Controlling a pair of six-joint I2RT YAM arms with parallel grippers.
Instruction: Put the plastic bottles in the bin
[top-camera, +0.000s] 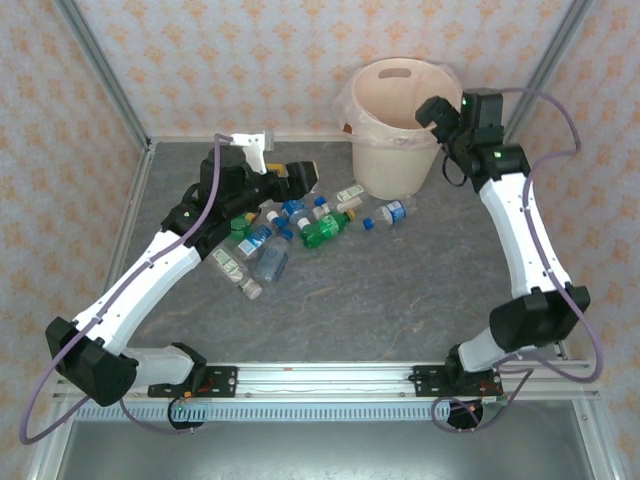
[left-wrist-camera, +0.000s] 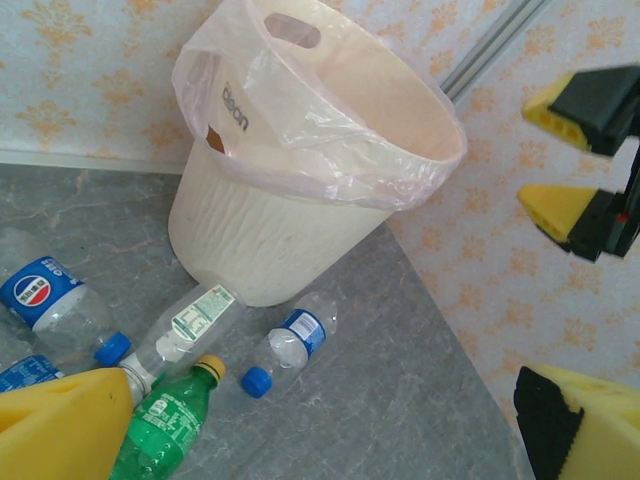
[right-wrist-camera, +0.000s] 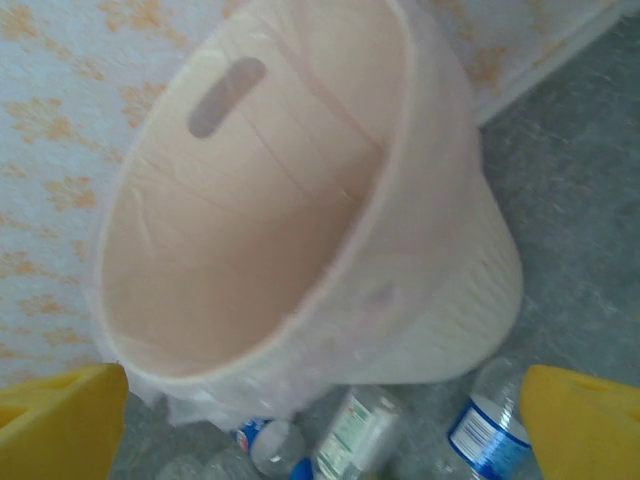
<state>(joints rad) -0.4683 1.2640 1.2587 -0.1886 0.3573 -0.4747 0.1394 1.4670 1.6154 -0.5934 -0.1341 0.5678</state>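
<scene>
At the far side of the table, right of centre: bin. It is cream and stands upright, with a clear liner folded over the rim and a handle slot in the back wall.

Left of the bin and in front of it: bottles. They lie flat on the table in a loose cluster, all outside the bin.
- Green bottle: yellow cap, at the cluster's right side.
- Blue-capped bottle: clear, just in front of the bin and apart from it.
- White-label bottle: clear, seems to touch the bin's base, though the contact is not certain.
- Pepsi bottle: clear, further left in the cluster.

Left gripper: raised over the back of the cluster, near the bin's left side. The fingers are spread wide with nothing between them. In the left wrist view the green bottle lies just beside one finger.

Right gripper: raised at the bin's right rim. The fingers are apart and hold nothing. In the right wrist view the bin's mouth lies beneath it, somewhat blurred.
</scene>
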